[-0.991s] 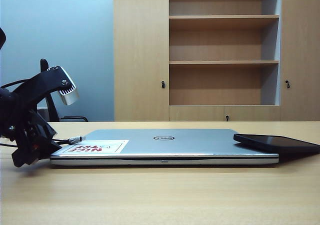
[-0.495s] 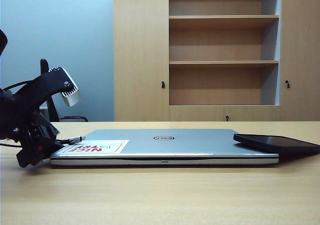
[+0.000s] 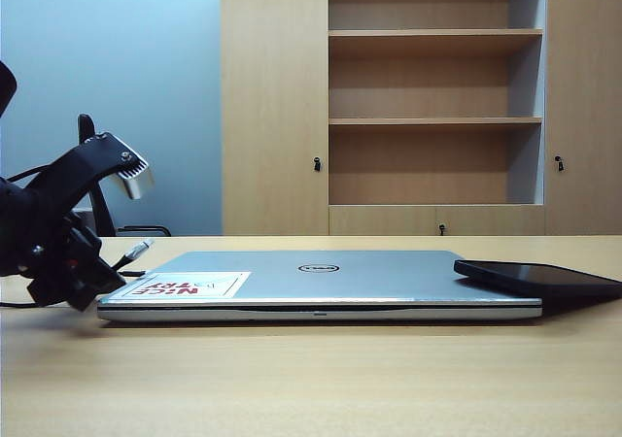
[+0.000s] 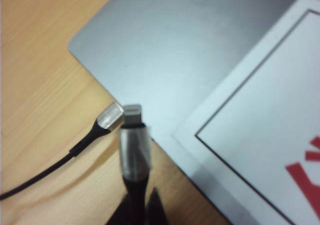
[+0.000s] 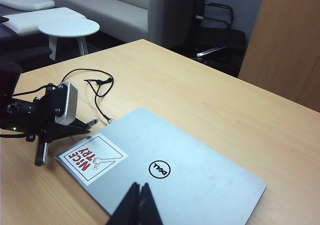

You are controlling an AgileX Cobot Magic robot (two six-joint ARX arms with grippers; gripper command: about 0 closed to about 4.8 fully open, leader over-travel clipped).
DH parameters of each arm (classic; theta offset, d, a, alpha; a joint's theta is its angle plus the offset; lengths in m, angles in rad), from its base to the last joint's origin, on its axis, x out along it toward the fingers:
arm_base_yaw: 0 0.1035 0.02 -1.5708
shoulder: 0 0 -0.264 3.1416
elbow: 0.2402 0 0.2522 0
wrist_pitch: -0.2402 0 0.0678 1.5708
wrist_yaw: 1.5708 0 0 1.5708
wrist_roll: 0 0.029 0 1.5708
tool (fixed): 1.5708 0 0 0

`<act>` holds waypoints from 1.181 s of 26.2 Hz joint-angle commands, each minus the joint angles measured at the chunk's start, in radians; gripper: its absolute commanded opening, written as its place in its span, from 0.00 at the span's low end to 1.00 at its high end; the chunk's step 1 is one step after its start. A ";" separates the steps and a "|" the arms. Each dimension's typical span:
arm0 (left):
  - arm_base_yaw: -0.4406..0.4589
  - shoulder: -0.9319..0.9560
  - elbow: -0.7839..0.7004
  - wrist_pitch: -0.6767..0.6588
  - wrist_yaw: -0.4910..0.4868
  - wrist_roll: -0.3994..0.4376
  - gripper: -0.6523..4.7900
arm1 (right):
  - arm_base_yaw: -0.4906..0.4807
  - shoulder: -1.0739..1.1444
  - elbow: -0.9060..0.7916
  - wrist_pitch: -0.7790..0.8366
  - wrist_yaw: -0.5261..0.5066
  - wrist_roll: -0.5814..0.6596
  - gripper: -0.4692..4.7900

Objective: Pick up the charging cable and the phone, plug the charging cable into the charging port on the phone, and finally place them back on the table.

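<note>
Exterior view: the left hand [image 3: 92, 267] is clamped on the charging cable [image 3: 136, 252] at the laptop's [image 3: 321, 282] left corner, plug tilted up toward the right. The phone [image 3: 535, 278] lies flat across the laptop's right end.

Left wrist view: the held plug [image 4: 133, 145] points at the laptop corner; a second plug [image 4: 109, 117] lies on the table [image 4: 40, 85].

Right wrist view: the right hand [image 5: 137, 205], fingers together, hangs above the laptop lid.
</note>
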 commanded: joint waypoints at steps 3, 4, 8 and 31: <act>-0.003 -0.099 0.000 0.000 0.004 -0.256 0.11 | -0.002 -0.003 0.005 0.026 0.006 -0.002 0.09; -0.003 -0.119 0.000 -0.006 0.004 -0.299 0.11 | -0.003 -0.003 0.005 0.026 0.006 -0.002 0.09; -0.013 -0.201 0.001 -0.064 0.004 -0.441 0.11 | -0.003 -0.003 0.005 0.029 0.006 -0.002 0.09; -0.363 -0.505 0.000 -0.492 0.004 -0.763 0.11 | -0.133 -0.002 -0.005 -0.030 0.138 0.311 0.09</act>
